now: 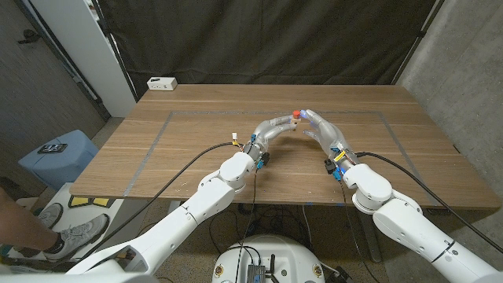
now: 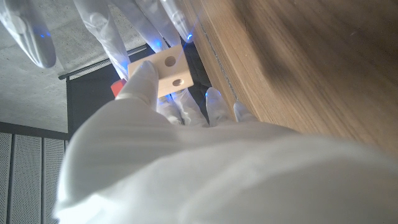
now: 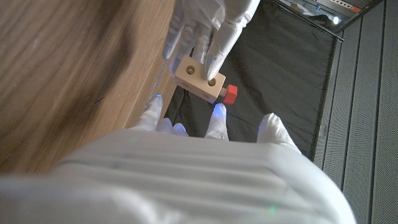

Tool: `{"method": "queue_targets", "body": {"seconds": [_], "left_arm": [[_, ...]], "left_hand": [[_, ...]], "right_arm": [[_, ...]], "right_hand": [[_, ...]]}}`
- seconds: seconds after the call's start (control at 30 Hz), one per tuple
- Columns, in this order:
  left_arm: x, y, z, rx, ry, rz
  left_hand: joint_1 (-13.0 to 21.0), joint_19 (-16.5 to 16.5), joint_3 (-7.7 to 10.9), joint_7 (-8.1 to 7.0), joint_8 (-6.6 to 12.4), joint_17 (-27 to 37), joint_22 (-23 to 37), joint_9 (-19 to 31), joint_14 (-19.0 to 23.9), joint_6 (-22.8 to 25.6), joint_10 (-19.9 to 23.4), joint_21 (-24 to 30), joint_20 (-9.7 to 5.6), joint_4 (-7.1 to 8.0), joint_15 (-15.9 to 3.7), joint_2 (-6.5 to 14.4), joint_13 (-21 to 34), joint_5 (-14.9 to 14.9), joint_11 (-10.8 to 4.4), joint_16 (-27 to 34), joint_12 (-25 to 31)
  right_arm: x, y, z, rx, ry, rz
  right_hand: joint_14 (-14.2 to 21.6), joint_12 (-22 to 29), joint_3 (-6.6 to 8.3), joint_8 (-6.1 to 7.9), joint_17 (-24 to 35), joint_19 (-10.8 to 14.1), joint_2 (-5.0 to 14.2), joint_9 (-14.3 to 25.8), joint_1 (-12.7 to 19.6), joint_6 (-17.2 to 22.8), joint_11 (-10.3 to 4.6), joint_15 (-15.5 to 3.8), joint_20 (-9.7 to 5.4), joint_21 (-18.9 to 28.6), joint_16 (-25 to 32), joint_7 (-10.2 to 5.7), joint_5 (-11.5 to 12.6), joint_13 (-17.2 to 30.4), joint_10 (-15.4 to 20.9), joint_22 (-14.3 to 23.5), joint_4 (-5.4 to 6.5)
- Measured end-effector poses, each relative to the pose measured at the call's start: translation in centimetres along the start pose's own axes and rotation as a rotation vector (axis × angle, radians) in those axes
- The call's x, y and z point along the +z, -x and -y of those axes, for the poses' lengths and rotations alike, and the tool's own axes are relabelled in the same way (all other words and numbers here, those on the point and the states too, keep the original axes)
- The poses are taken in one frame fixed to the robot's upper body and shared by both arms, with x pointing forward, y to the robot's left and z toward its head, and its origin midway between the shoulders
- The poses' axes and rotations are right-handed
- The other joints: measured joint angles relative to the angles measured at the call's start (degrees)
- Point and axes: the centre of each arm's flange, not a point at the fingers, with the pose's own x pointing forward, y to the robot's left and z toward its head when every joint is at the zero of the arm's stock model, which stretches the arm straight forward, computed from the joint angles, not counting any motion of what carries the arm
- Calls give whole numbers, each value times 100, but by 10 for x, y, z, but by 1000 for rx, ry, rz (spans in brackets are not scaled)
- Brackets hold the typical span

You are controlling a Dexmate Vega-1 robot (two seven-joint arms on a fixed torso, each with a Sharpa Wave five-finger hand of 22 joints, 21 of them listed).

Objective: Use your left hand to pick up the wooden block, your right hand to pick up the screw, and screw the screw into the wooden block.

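White rounded arms (image 1: 212,189), silvery gloved hands (image 1: 275,127), black cables, yellow wrist tags

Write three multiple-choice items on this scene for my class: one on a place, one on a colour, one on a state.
1. Where is the wooden block?
A. Lying on the table
B. Held up between the two hands, over the table
C. On the floor

2. What colour is the screw head?
A. Red
B. Green
C. Black

3. What is the left robot hand doing?
A. Resting open on the table
B. Hanging beside the table
C. Gripping the block

Answers:
1 B: the wrist views show it raised in the fingers.
2 A: a red head sticks out beside the block.
3 C: its thumb and fingers clasp the block.
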Motion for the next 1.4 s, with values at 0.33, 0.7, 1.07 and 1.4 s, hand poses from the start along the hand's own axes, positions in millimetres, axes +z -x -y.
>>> {"method": "queue_targets", "body": {"seconds": [0.33,0.7,1.07,1.4], "left_arm": [[-1,-1,0,-1,-1,-2],[-1,-2,0,-4,-1,-3],[-1,-2,1,-6,-1,-3],[-1,-2,1,-6,-1,-3]], "left_hand": [[10,0,0,9,-6,0,0,0,0,-9,-1,0,0,-1,0,9,-9,-6,0,0,-2],[18,0,-5,10,-1,0,0,-3,0,-10,-11,0,0,-5,0,15,-5,-23,10,0,-7],[26,0,-8,19,1,0,0,-3,0,-19,-8,0,0,-7,0,22,-10,10,6,0,-13],[27,0,0,20,-1,0,0,1,0,-20,-1,0,0,0,0,23,14,9,-1,0,0]], "right_arm": [[-1,0,-2,4,0,-4],[0,0,-3,8,1,-2],[0,3,-4,10,1,0],[1,6,-5,8,6,1]], "right_hand": [[0,0,0,21,0,0,0,0,0,21,0,0,0,0,0,-21,0,0,0,0,0],[0,0,0,43,0,0,0,-2,1,77,0,0,0,0,0,-28,0,0,0,0,0],[0,0,0,64,0,0,0,-8,1,158,0,0,0,0,0,9,0,0,0,0,0],[0,0,0,64,0,0,0,-4,1,197,0,0,0,0,0,31,0,0,0,0,0]]}}
